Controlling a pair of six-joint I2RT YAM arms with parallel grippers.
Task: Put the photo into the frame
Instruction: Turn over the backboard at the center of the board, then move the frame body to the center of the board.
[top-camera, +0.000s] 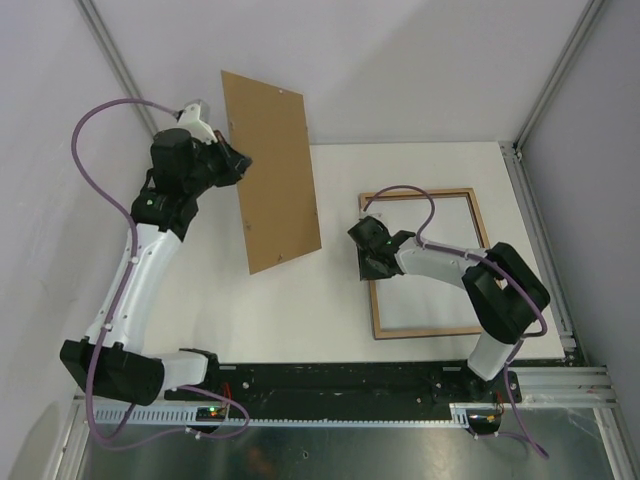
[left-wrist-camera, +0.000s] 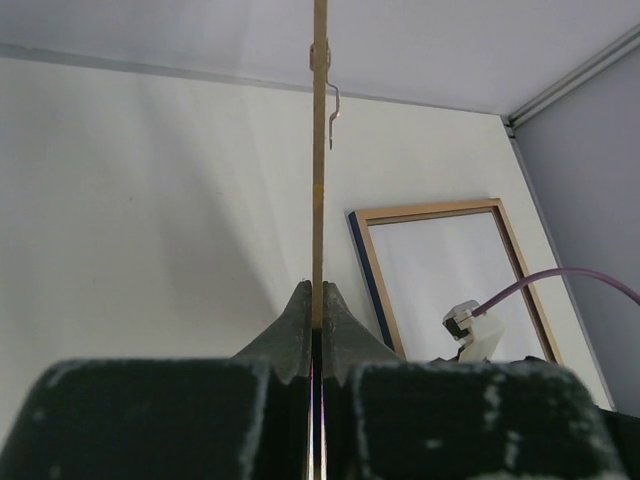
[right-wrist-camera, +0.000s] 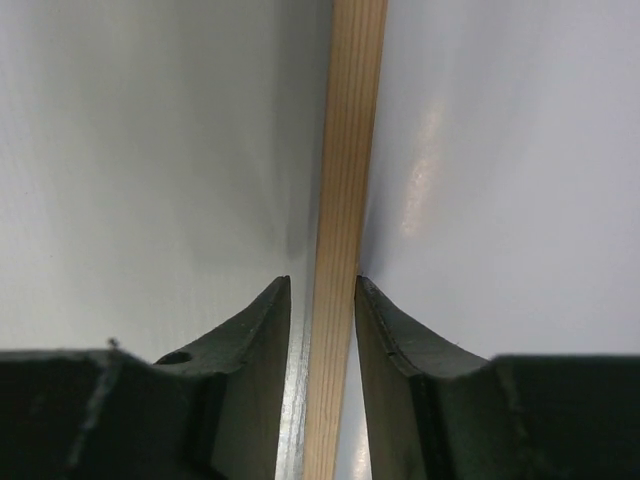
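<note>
White tabletop, overhead: one frame lies flat at 4 o'clock, and whether its white inside is paper or table is unclear. One backing board hangs tilted at 11 o'clock, its edge held by the raised left gripper. The right gripper reaches low onto the frame's left rail.

Left wrist: the board is edge-on, pinched tight.

Right wrist: two fingers straddle the wooden rail, slightly parted.

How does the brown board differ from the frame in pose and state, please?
The brown board is solid and held aloft, tilted, pinched in the left gripper. The frame is an open rectangle lying flat, one rail straddled by the fingers of the right gripper. Both are rectangular.
</note>
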